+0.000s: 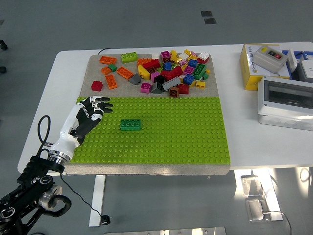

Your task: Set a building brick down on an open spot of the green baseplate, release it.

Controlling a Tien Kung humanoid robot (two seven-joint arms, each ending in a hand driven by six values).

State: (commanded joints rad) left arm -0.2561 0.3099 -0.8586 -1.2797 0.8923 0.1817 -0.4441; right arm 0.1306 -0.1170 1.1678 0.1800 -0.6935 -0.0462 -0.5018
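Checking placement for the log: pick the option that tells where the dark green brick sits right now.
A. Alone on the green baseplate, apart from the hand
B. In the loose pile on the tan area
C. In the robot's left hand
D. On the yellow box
A: the dark green brick sits alone on the green baseplate, with bare studs between it and the left hand, which holds nothing.
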